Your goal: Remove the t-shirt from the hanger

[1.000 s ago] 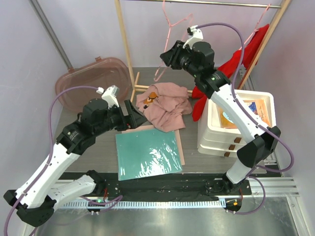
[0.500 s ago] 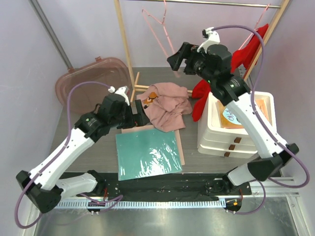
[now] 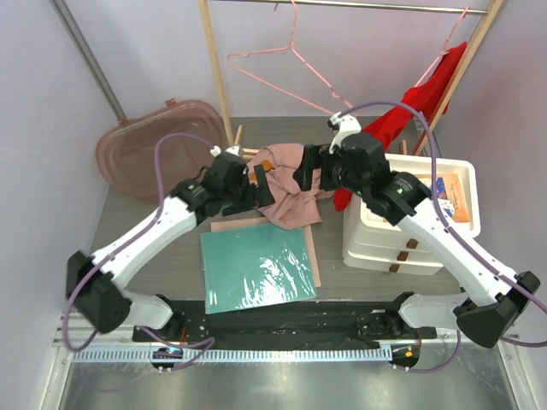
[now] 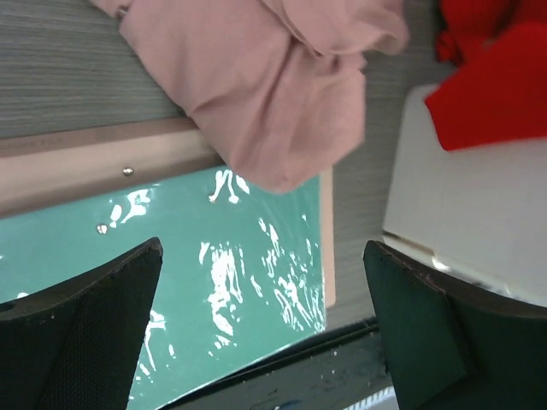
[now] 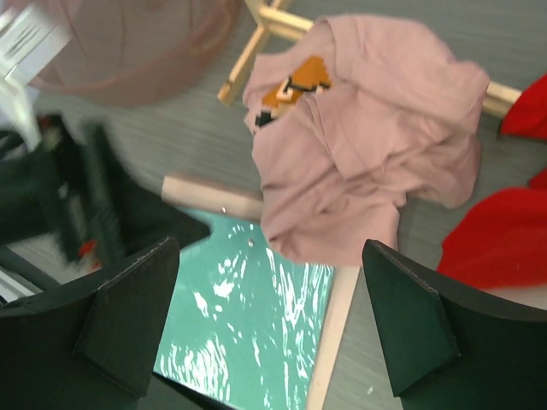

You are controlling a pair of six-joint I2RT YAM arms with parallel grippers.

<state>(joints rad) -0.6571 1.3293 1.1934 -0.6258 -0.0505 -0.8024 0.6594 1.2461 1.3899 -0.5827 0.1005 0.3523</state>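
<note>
Looking down from overhead: the pink t-shirt [image 3: 289, 190] lay in a crumpled heap on the desk [image 3: 181, 269]. It was off the hanger [image 3: 294, 44], which hung bare from the rail [image 3: 385, 7].
Arms overhead: the left arm [image 3: 141, 243] flanked the heap on its left and the right arm [image 3: 444, 235] on its right. Both sets of jaws were just beside the cloth with the left ones nearer it.
Heap's shape: a little wider than deep, with no clear long axis to line up on.
Left wrist view: the left jaws stood wide apart with nothing between them. The t-shirt [image 4: 273, 94] lay ahead of them, its lower fold draped over a wooden board [image 4: 85, 166] and onto the green mat [image 4: 239, 282]. A red garment [image 4: 504, 77] lay to the right, above a white drawer unit [image 4: 461, 205].
Right wrist view: the right jaws were also spread and empty. The t-shirt [image 5: 367, 145] sat ahead, right of centre between them, its orange print [image 5: 299, 81] facing up. A brown lid [image 5: 137, 43] was beyond it.
Judgement: with the shirt free of the hanger, the task looked essentially done. If another grasp were needed, the left jaws were better centred on the heap.
</note>
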